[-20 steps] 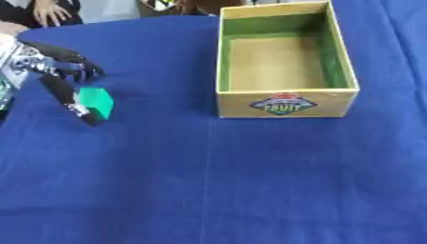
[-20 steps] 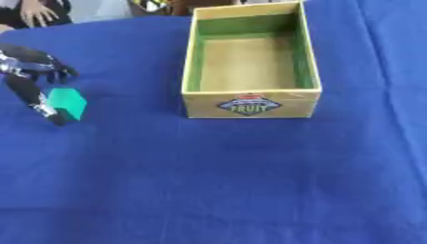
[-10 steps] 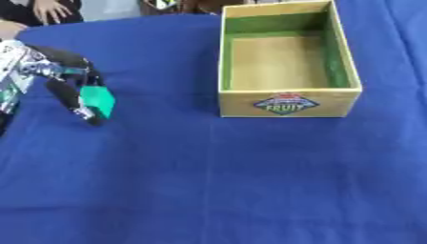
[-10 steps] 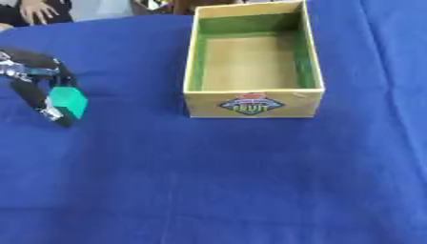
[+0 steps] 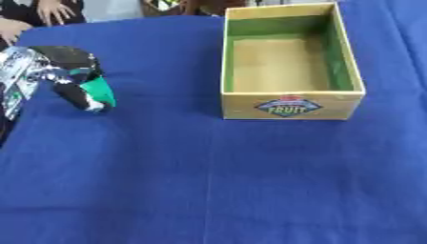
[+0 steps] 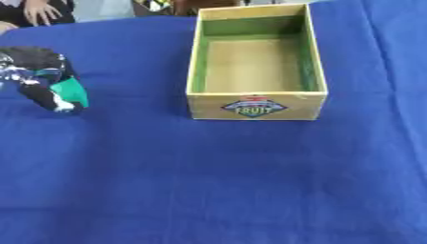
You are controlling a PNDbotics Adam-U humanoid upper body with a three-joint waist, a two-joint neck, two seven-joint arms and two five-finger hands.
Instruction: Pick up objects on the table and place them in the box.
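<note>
Blue cloth covers the whole table (image 5: 208,181), and at its left edge the robot's left hand (image 5: 63,71) — black fingers on a silver wrist — reaches in from the left side of the scene. Its fingers (image 5: 75,95) curl downward around a small green object (image 5: 100,91), pinching it between thumb and fingers; the object shows as a bright green wedge against the dark hand, and whether it rests on the cloth or sits just above it cannot be told. Hand and object lie well to the left of the box, level with the box's near half. Toward the right and farther back stands the box (image 6: 255,106), an open rectangular carton with yellowish outer walls, a green band lining the inner walls and a plain tan floor — roughly square in outline. On its near wall is a label reading "FRUIT" (image 6: 253,107) in a dark diamond-shaped badge with red above it. Nothing lies inside the box as far as its floor can be seen. At the far left corner, beyond the table's edge, a person's hands (image 5: 52,9) rest, touching neither the green object nor the box.
</note>
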